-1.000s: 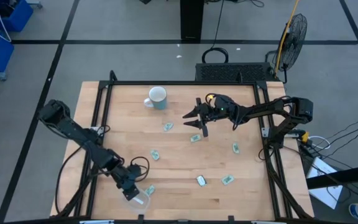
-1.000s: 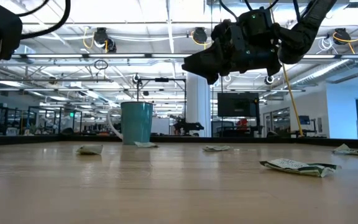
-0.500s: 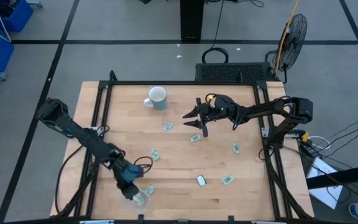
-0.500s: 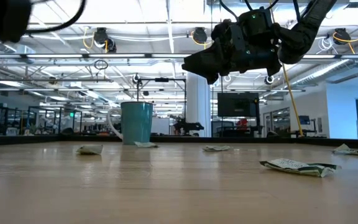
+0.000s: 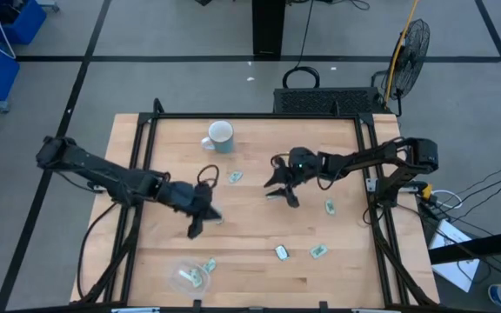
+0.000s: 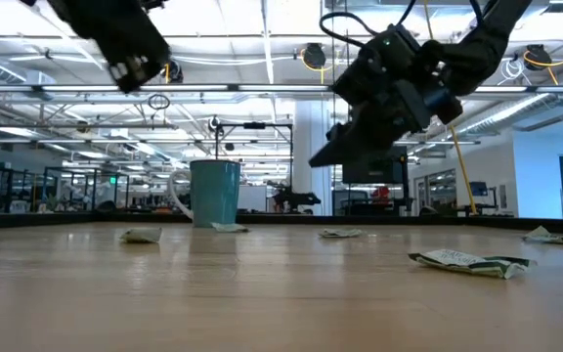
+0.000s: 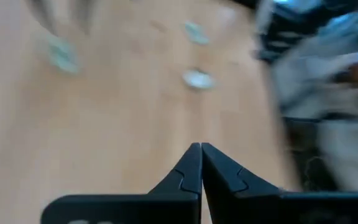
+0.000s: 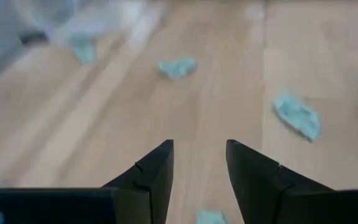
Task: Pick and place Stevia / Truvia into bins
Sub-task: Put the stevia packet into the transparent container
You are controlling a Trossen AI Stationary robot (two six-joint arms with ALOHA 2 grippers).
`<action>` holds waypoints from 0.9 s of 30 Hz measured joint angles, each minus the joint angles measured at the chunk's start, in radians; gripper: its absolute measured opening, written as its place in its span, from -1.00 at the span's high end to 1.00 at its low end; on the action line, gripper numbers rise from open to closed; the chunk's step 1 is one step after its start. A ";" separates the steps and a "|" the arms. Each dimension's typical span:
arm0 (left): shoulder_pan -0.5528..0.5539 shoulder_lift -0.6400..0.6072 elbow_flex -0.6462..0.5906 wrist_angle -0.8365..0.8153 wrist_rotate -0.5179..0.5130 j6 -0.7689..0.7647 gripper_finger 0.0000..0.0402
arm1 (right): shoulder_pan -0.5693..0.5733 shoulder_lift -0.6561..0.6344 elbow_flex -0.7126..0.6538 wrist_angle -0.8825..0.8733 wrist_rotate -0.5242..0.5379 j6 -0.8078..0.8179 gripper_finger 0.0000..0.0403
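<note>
Left pincer (image 5: 195, 228) pinched closed, empty, above worktop (image 5: 250, 239) centre-left. Right pincer (image 5: 281, 191) partly open, over packet (image 5: 274, 194); best descend straight, straddle it, close gently. Bin (image 5: 188, 278) near-left.

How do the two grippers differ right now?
The left gripper is shut with nothing between its fingers; the right gripper is open. The left hangs over the table's left middle, the right over its centre right, above a packet. Both are dark, two-fingered and empty.
</note>
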 joint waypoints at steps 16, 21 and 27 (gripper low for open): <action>0.205 0.021 0.000 0.106 -0.513 0.357 0.85 | 0.025 0.000 -0.031 -0.244 0.390 0.241 0.30; 0.256 0.019 -0.001 0.188 -0.517 0.401 0.85 | 0.043 0.000 -0.106 -0.111 0.362 0.308 0.30; 0.321 0.020 -0.001 0.247 -0.517 0.441 0.85 | 0.071 0.000 -0.175 0.058 0.369 0.338 0.30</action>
